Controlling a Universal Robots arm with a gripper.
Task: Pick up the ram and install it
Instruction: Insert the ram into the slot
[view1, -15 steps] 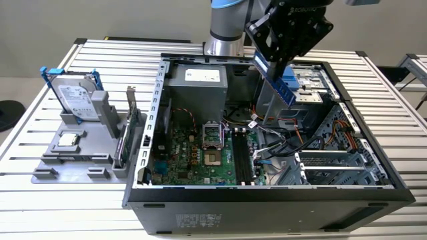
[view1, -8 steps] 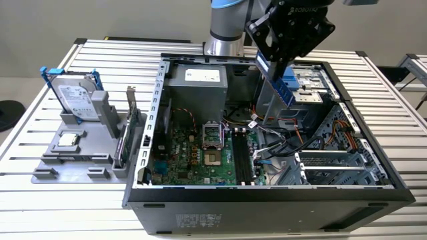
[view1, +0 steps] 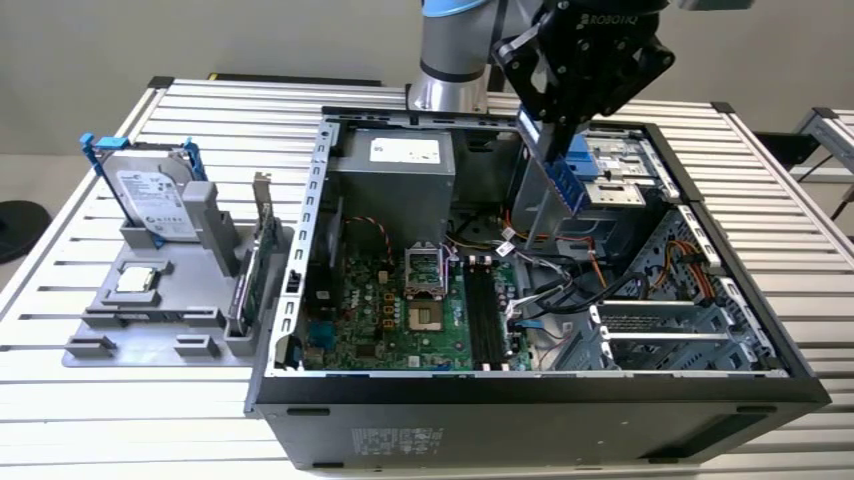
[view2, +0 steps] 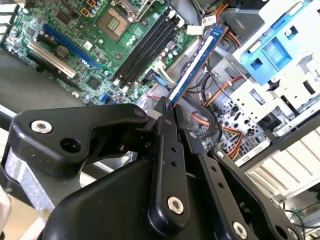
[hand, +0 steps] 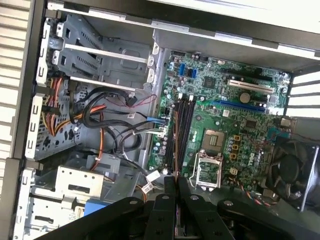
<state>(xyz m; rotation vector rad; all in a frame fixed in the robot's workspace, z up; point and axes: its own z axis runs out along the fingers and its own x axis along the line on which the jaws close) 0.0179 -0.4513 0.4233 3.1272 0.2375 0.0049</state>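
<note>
Above the far side of the open computer case (view1: 287, 330), which takes up most of the slatted worktop (view1: 80, 400), the gripper (view1: 541, 118) is clamped near the middle of the ram (view1: 561, 170). The blue stick hangs down at a slant over the drive bay (view1: 621, 170), clear of everything beneath it. In the second wrist view the ram (view2: 197, 62) juts out from between the black fingers (view2: 167, 130) and points toward the cables. The long black memory slots (view1: 487, 315) beside the processor socket (view1: 424, 275) look bare, so I judge the picking up done and the seating not yet done. Near the worktop's edge on the exterior view's left, a grey rack (view1: 147, 295) carries a hard drive (view1: 150, 195) and an upright green card (view1: 247, 275).
</note>
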